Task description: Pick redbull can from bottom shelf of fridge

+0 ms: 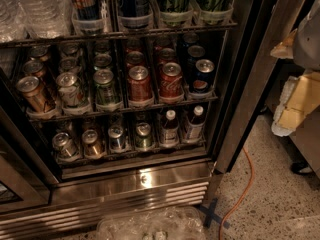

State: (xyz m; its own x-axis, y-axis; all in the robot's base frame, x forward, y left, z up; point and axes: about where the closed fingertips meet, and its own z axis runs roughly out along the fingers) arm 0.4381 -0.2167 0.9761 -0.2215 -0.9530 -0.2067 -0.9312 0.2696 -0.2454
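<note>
The fridge (150, 181) stands open, with dark wire racks full of drinks and a slatted steel grille at its base. On the bottom shelf the redbull can (116, 137), slim with a blue-and-silver body, stands in the front row. A slim copper-orange can (92, 143) is on its left and a slim greenish can (143, 135) on its right. A silvery can (65, 145) stands at the far left. My gripper is in view at the right edge, to the right of and above the can.
Two small bottles (169, 126) stand right of the slim cans. Cola and other cans (171, 81) fill the middle shelf. A clear plastic-wrapped bundle (150, 226) lies on the floor before the grille. An orange cable (245, 184) crosses the floor. The grey and beige shapes (300, 94) at the right edge are my gripper.
</note>
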